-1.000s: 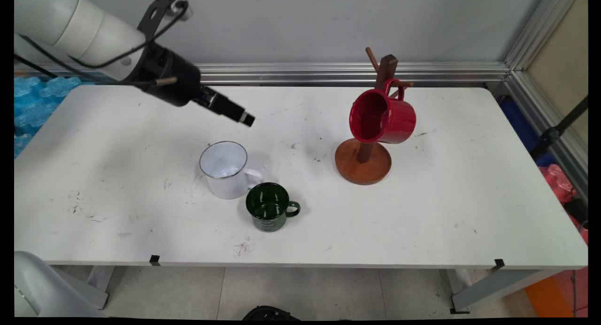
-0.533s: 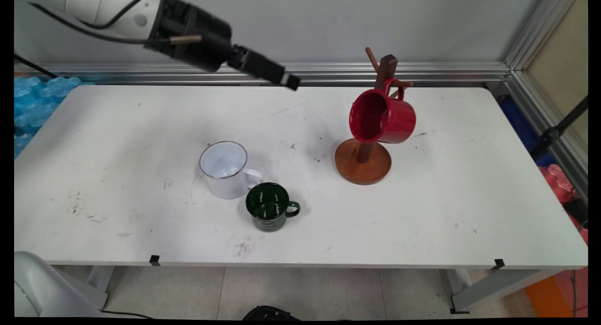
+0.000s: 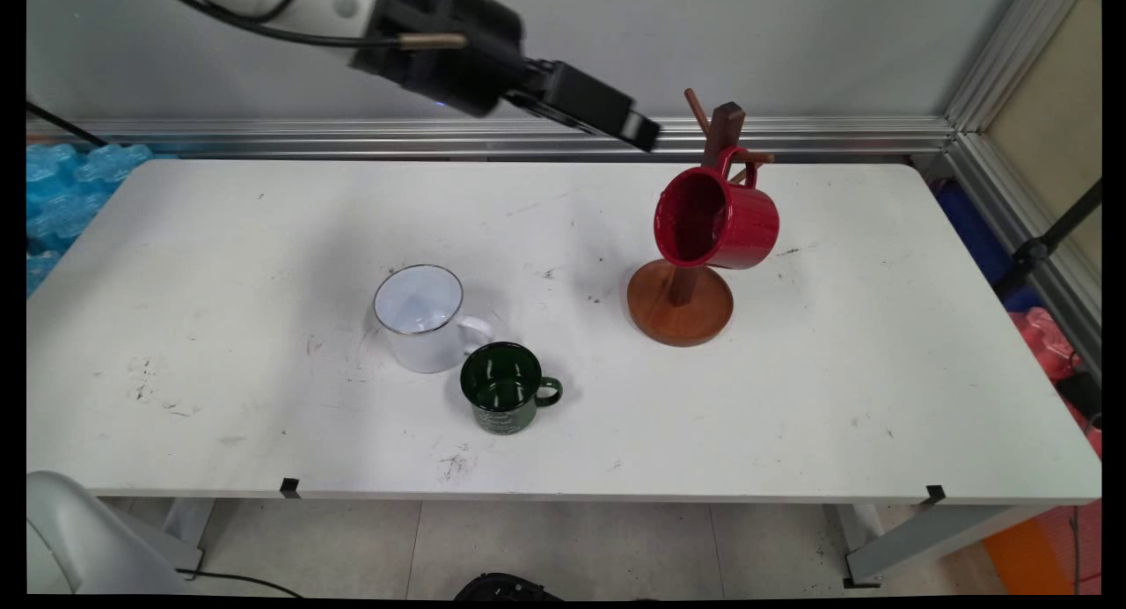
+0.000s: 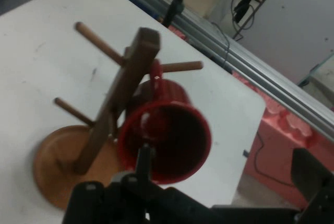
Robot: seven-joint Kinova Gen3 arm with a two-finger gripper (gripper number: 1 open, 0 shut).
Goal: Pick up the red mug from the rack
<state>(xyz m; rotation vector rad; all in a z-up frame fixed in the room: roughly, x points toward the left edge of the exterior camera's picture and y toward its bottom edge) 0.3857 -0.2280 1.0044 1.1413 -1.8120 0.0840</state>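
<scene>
A lab test cell is indicated: aluminium framing [image 3: 704, 135], scuffed white table [image 3: 264, 239], tripod leg [image 3: 1051, 235] beyond.

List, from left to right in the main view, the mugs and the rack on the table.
White mug → green mug → wooden rack, with the red mug hanging on it.
</scene>
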